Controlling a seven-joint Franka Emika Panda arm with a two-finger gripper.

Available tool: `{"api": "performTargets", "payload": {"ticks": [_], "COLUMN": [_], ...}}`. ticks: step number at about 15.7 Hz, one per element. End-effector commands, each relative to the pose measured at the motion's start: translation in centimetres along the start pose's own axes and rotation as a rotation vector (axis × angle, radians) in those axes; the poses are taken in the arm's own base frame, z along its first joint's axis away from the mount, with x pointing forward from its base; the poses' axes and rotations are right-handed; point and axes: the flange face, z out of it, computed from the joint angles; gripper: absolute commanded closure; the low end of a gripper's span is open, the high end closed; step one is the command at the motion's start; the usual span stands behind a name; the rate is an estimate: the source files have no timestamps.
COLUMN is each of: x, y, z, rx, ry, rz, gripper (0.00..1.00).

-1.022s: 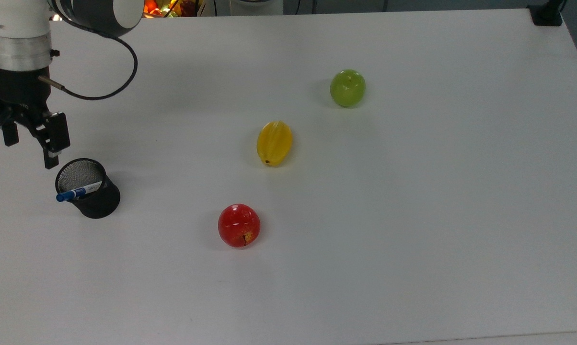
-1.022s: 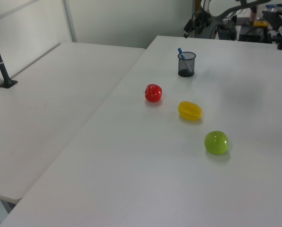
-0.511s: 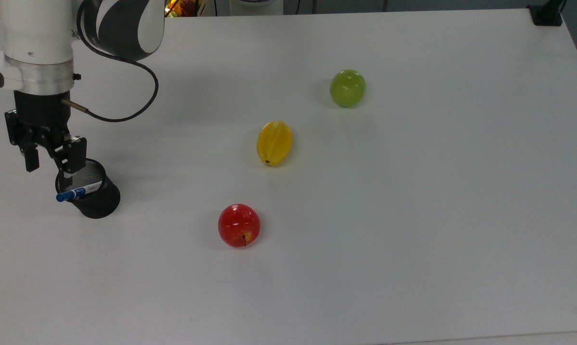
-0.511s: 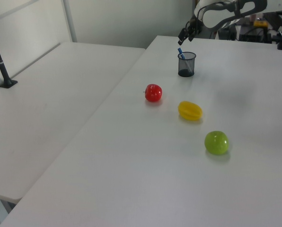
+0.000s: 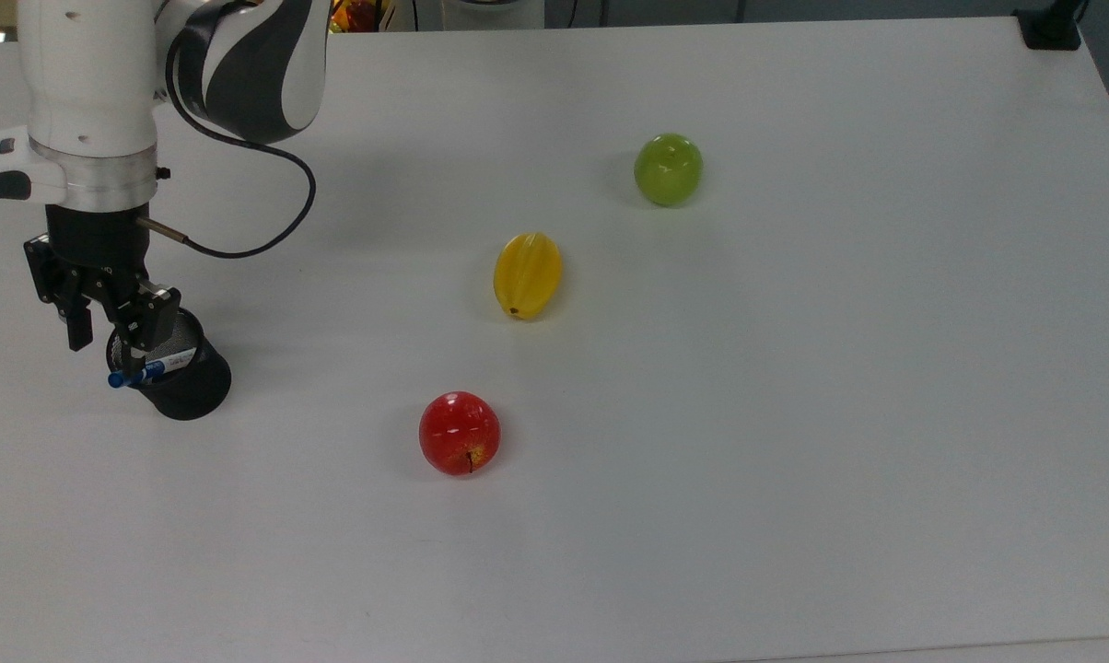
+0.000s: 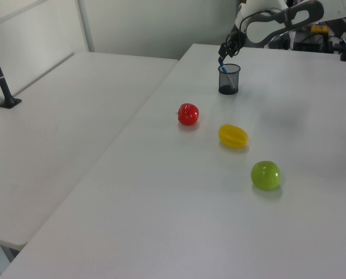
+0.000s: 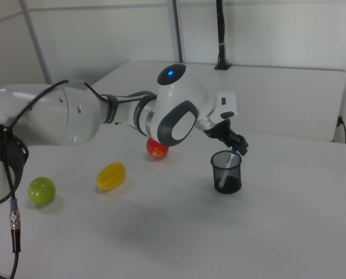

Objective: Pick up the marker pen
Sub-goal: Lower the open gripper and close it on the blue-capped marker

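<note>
Marker pen (image 5: 140,373): one, in one mesh cup (image 5: 184,385); three fruits.

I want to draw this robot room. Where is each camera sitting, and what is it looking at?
Top view: high above, looking down on the table; arm and gripper over the black cup.
Left view: from the green apple end, facing the far cup and arm.
Right view: from beside the robot, the big arm close in front, reaching over the cup.
All share the marker pen in the cup, and the red apple.

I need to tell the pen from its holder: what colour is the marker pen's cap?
Blue. The marker pen has a blue cap on a white barrel, clearest in the top view.
</note>
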Motion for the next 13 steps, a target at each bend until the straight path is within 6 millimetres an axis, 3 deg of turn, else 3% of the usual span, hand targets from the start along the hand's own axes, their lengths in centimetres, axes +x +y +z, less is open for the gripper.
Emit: {"api": "performTargets", "payload": {"ticks": [1, 4, 5, 8, 13], "x": [0.47, 0.56, 0.62, 0.63, 0.91], "y": [-1.40, -1.40, -1.41, -1.44, -1.30], "z": [1.49, 1.78, 1.73, 1.71, 1.21], "rx": [-0.007, -0.008, -0.008, -0.009, -0.008], "ry": [0.027, 0.029, 0.030, 0.031, 0.038], "rz": [0.014, 0.033, 0.033, 0.031, 0.032], "gripper": [0.39, 0.39, 0.43, 0.68, 0.84]}}
